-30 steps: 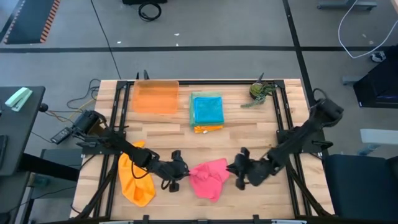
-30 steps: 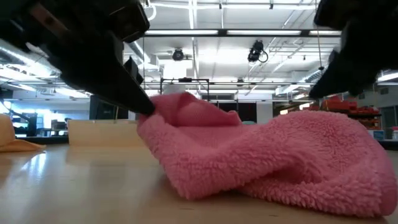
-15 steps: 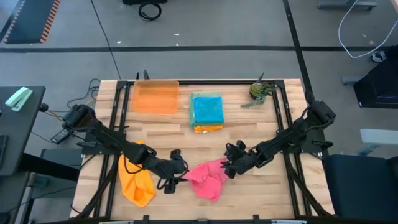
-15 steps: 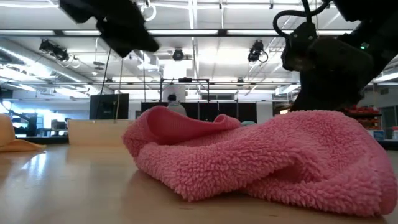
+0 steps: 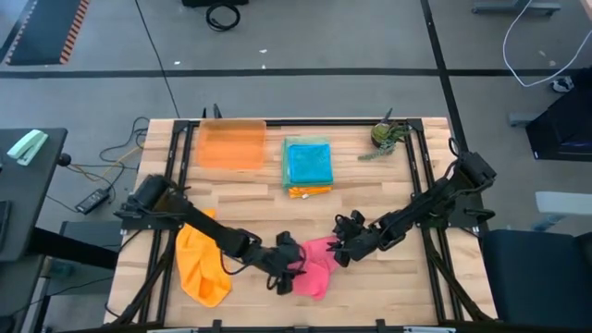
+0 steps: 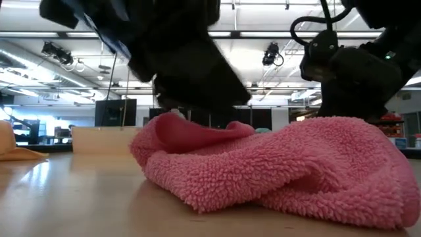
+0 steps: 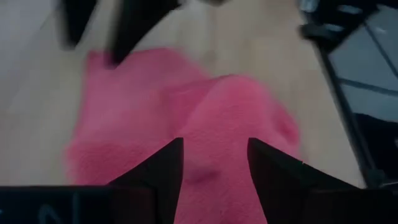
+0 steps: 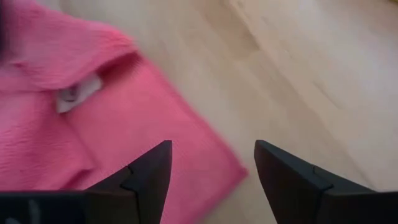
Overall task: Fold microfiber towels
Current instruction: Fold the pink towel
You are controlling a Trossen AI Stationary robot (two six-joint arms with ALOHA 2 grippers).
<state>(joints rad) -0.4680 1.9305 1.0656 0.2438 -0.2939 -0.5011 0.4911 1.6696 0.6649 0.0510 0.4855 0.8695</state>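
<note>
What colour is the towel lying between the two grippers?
Pink towel; the low view shows it best.

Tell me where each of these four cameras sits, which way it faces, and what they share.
High view: above the wooden table, looking straight down; both dark arms, the left gripper and the right gripper at the crumpled pink microfiber towel.
Low view: at table-top height, looking level across that towel into the room; both arms come from above.
Left wrist view: over the towel, past its own open fingers.
Right wrist view: at the towel's edge and white tag, fingers open.
All four share the pink towel.
</note>
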